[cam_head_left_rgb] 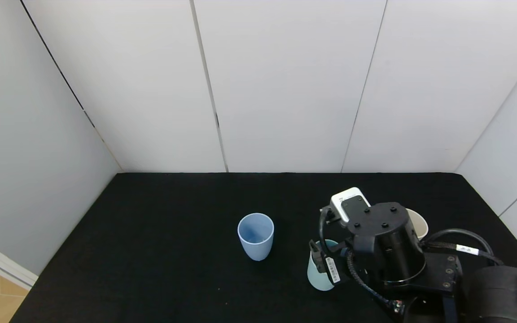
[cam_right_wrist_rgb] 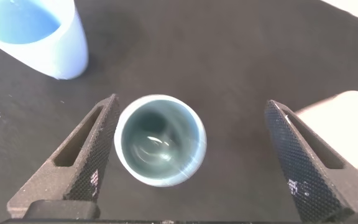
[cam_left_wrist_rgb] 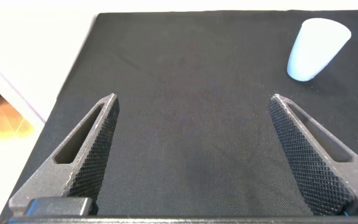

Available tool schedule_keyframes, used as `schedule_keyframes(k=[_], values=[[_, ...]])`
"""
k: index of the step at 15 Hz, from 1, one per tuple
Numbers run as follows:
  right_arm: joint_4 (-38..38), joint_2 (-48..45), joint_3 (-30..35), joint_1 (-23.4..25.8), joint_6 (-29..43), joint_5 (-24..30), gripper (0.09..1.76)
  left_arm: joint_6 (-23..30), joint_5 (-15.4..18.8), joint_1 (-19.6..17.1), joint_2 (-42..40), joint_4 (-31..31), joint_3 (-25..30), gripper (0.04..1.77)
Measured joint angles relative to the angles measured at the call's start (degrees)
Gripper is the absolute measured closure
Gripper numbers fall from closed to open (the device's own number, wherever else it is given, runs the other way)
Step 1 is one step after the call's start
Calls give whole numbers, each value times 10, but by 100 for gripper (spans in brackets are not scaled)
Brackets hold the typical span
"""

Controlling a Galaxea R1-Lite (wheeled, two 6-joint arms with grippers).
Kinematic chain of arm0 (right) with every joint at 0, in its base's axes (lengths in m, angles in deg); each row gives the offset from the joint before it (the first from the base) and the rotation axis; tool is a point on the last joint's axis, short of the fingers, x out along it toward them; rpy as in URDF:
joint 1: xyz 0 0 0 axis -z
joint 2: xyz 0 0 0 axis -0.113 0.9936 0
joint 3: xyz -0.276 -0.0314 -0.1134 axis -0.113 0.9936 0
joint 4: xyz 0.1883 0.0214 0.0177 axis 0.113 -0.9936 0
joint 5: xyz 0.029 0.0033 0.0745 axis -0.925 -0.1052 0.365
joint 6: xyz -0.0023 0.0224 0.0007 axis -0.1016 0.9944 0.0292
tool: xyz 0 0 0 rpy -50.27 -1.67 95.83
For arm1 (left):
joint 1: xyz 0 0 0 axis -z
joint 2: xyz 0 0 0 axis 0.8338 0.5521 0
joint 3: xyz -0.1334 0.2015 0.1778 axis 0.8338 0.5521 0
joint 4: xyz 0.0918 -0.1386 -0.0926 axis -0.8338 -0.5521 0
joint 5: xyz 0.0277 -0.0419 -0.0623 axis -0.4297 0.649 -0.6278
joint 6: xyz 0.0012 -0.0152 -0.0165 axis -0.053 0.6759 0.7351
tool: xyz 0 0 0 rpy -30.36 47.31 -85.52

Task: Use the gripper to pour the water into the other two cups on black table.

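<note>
My right gripper (cam_right_wrist_rgb: 191, 102) is open and slants forward and down over the pale teal cup (cam_right_wrist_rgb: 160, 148). The cup stands upright between the fingers, close to one finger (cam_right_wrist_rgb: 92, 146), with a wide gap to the other. Water (cam_right_wrist_rgb: 151, 146) glints inside it. In the head view my right arm (cam_head_left_rgb: 384, 242) covers part of this cup (cam_head_left_rgb: 319, 273). The periwinkle blue cup (cam_head_left_rgb: 256, 235) stands upright to its left. The cream cup (cam_head_left_rgb: 419, 223) is half hidden behind the arm. My left gripper (cam_left_wrist_rgb: 194, 98) is open and empty above bare black table (cam_left_wrist_rgb: 191, 155).
White wall panels (cam_head_left_rgb: 285, 89) border the black table (cam_head_left_rgb: 173, 251) at the back and both sides. The table's left edge (cam_left_wrist_rgb: 73, 74) shows in the left wrist view, with the blue cup (cam_left_wrist_rgb: 316, 43) farther off.
</note>
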Motion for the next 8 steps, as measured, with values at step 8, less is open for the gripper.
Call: schedule_keyframes(k=[8], values=[[4, -195, 170, -22, 1, -53, 15, 0, 0, 0, 0, 0, 0, 9]])
